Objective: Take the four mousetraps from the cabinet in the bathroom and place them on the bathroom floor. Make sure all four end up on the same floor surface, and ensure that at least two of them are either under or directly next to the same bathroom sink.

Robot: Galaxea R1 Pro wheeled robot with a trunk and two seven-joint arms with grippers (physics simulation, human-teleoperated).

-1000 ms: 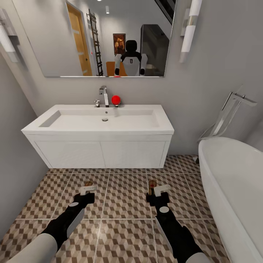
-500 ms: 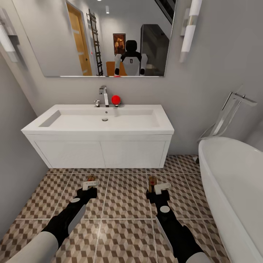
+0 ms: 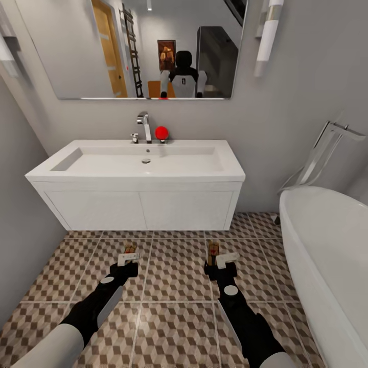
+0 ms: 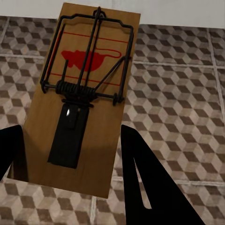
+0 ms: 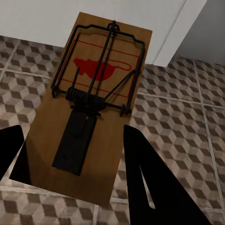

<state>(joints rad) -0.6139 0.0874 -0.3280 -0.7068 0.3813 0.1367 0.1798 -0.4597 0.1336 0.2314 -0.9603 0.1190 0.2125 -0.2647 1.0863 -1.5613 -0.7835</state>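
Risk of a skewed or bouncing drop: left pincer point(image 3: 129, 258) and right pincer point(image 3: 219, 259) each clamp a mousetrap point(image 4: 82, 101) point(image 5: 93, 105) above bathroom floor point(image 3: 176, 276), sink point(image 3: 138, 166) at 12 o'clock; releasing from height could scatter either trap away from vanity.

1. the mousetraps point(image 4: 84, 108) point(image 5: 93, 126) look like smooth matt brown wood, with thin dark wire and a flat black metal plate.
2. the floor point(image 3: 174, 276) is matt tile in a brown and beige cube pattern with pale grout.
3. the sink point(image 3: 138, 166) is smooth white, faintly glossy; its faucet point(image 3: 144, 125) is shiny chrome.
4. the bathtub point(image 3: 327, 255) is glossy white.
5. the mirror point(image 3: 76, 46) is reflective glass.
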